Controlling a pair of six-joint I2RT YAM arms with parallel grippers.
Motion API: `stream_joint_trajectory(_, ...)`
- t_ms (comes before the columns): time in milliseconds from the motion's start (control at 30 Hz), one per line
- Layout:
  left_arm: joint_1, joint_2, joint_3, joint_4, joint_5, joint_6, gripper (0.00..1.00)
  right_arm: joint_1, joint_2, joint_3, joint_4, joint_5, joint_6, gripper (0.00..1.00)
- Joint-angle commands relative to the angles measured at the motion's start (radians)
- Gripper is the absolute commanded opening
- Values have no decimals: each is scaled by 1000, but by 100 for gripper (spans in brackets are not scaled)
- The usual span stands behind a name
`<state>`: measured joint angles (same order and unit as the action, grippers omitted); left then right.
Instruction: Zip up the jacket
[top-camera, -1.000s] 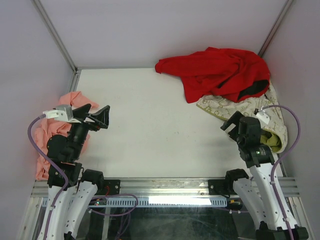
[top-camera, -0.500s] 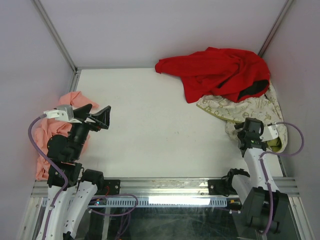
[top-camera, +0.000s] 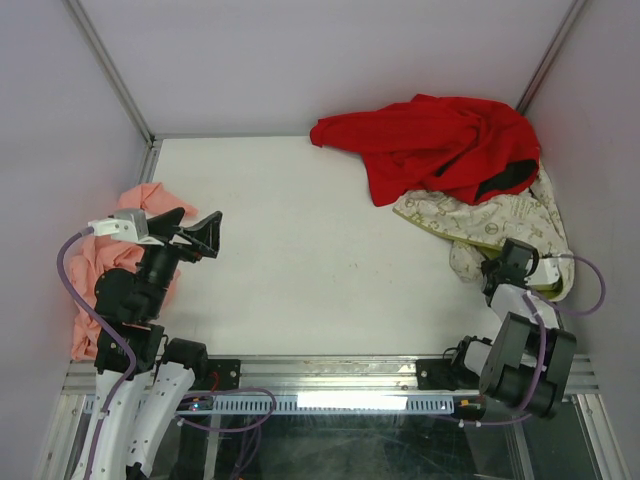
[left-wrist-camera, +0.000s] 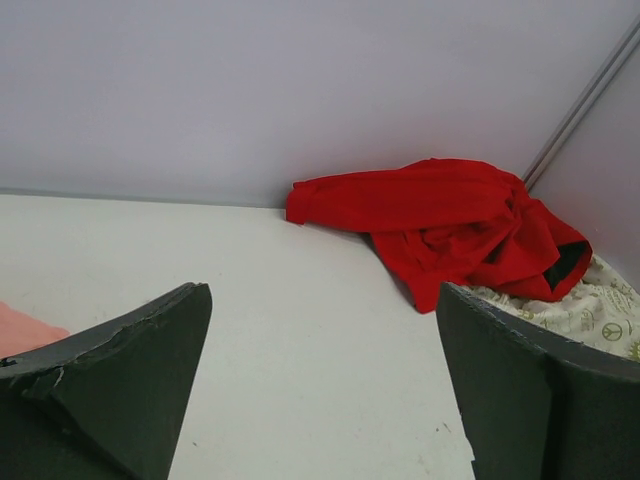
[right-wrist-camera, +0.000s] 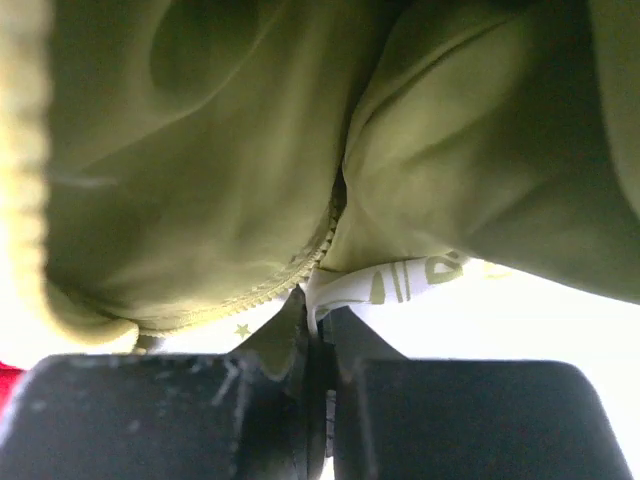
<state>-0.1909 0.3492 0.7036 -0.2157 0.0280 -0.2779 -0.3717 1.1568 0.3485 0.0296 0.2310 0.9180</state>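
The right gripper (right-wrist-camera: 320, 350) is down at the near edge of the jacket (top-camera: 490, 215), its jaws drawn almost together. They pinch a thin cream fold (right-wrist-camera: 385, 285) that sticks out from under the olive lining (right-wrist-camera: 200, 150). The left gripper (top-camera: 195, 230) hangs above the left side of the table (top-camera: 300, 250) with its jaws spread wide, touching nothing.

The jacket lies crumpled along the right side of the table. Its far part is tucked under a red garment (top-camera: 440, 145), and its near edge is by the right arm. A pink garment (top-camera: 95, 270) is heaped at the left edge, beside the left arm.

The tabletop is plain white with a few faint specks. Pale lilac-grey walls (top-camera: 300, 60) close it in, with slim metal posts (top-camera: 110, 70) running up the far corners. A metal rail (top-camera: 330, 375) runs along the near edge where the arms are bolted.

The jacket's cream cloth carries small olive marks. The left wrist view shows ring-shaped ones (left-wrist-camera: 612, 330). On the pinched fold they look like short bars beside a rounded shape, which I can't read as letters.
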Motion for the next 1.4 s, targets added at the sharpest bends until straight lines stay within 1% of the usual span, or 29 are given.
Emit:
stream_joint_trajectory(0,-7,13,-6,41,21,-4,99,11,-105,17,-35,-110,-86,0)
stream_joint_trajectory(133,-7,12,-8,45,31,-7,99,61,-236,45,-167,-136,-128,0)
stream_joint_trajectory(233,-7,12,-7,44,32,-8,99,149,-319,49,-221,-177,-112,0)
stream_joint_trajectory(300,-7,13,-7,44,41,-10,99,257,-355,54,-245,-178,-75,0)
stream_joint_trajectory(400,-7,15,-6,46,59,-16,99,468,-384,73,-252,-135,-8,0)
stream_joint_trajectory(500,-7,18,-6,50,80,-16,99,674,-356,134,-244,-72,21,0)
stream_joint_trajectory(567,-8,27,-6,50,92,-18,99,811,-309,185,-212,-27,24,0)
stream_joint_trajectory(667,-7,47,5,52,131,-38,99,1001,-164,289,-139,24,-1,0)
stream_joint_trajectory(733,-7,65,14,52,183,-52,99,1087,-47,365,-65,-9,-38,0)
stream_joint_trajectory(800,-7,78,17,51,232,-78,99,1157,77,454,-3,-50,-89,0)
stream_joint_trajectory(967,-7,106,18,9,272,-152,99,1314,368,774,41,-136,-208,0)
stream_joint_trajectory(1100,-8,144,15,-17,340,-192,99,1351,543,996,-3,-223,-300,0)
stream_joint_trajectory(1133,-7,154,11,-20,352,-202,99,1352,570,1035,-33,-231,-317,3)
stream_joint_trajectory(1200,-7,173,-1,-29,367,-227,99,1351,590,1075,-89,-231,-359,20)
stream_joint_trajectory(1267,-8,196,-12,-36,381,-251,99,1344,568,1065,-136,-219,-397,35)
stream_joint_trajectory(1367,-7,228,-38,-37,400,-298,99,1319,486,1006,-177,-227,-450,51)
